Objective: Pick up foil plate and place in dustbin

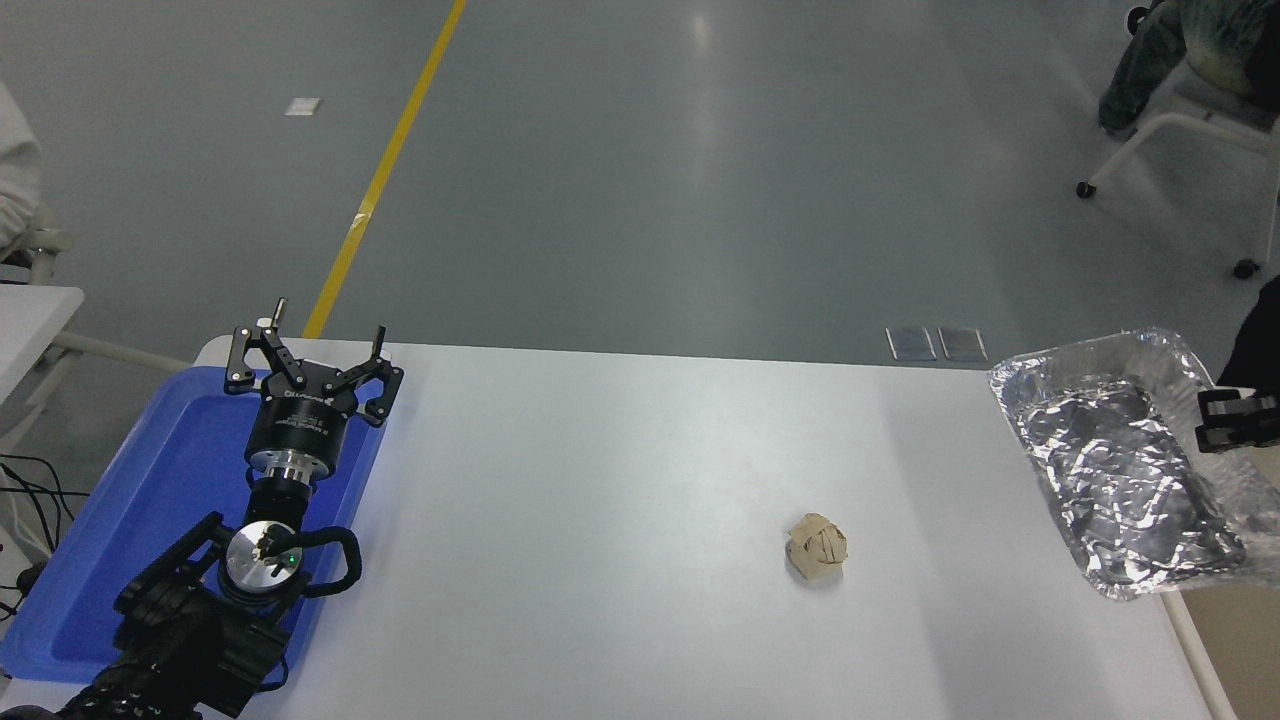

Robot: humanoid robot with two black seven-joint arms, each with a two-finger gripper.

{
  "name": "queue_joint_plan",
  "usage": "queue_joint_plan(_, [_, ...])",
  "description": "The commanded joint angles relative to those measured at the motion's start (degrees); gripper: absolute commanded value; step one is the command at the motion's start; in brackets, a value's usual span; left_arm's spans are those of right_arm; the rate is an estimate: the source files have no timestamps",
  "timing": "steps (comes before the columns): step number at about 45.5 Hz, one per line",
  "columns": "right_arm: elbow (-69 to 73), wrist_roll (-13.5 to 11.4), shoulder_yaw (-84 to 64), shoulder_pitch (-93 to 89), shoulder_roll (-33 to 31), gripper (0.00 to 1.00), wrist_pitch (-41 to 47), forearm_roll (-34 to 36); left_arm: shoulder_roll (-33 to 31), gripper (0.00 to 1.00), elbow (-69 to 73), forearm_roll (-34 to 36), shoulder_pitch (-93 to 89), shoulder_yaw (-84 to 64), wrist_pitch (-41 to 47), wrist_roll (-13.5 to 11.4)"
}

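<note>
The right end effector (1215,422) comes in from the right edge of the view and pinches the right rim of the foil plate (1110,460), which hangs tilted in the air above the counter's (620,480) far right corner, overlapping the counter's right edge and the dustbin (1200,650) beside it; only a strip of the bin's pale rim and beige inside shows below the plate, so how much of the plate is over the opening cannot be told. The grasp is on one thin crinkled edge alone, and that seems the weak point: foil may bend or tear at the pinch, and the plate could sag, twist or slip free. If it were let go now, the part that appears to lie over the counter might catch the bin's rim, so the plate could tip back onto the counter or end up balanced on the rim. A swing of the low end could also knock the rim. The paper ball (817,546) lies well apart, toward the near edge, and looks safe. The left end effector (312,350) is parked over the blue tray (150,500) at the counter's left edge, its fingers spread and holding nothing.
</note>
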Motion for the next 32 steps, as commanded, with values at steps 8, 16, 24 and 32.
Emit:
queue_joint_plan(8, [1.0, 0.0, -2.6, 9.8, 2.3, 0.00, 6.1, 0.0, 0.0, 1.00, 0.0, 0.0, 0.0, 0.0, 0.0, 0.0])
queue_joint_plan(16, [0.9, 0.0, -2.7, 9.9, 1.8, 0.00, 6.5, -0.5, 0.0, 1.00, 0.1, -0.1, 0.0, 0.0, 0.1, 0.0])
queue_joint_plan(24, [-1.5, 0.1, -2.5, 9.9, -2.5, 0.00, 7.2, -7.9, 0.0, 1.00, 0.1, -0.1, 0.0, 0.0, 0.1, 0.0])
queue_joint_plan(32, [-7.5, 0.1, -1.7, 8.7, -7.4, 0.00, 9.1, -11.9, 0.0, 1.00, 0.1, -0.1, 0.0, 0.0, 0.1, 0.0])
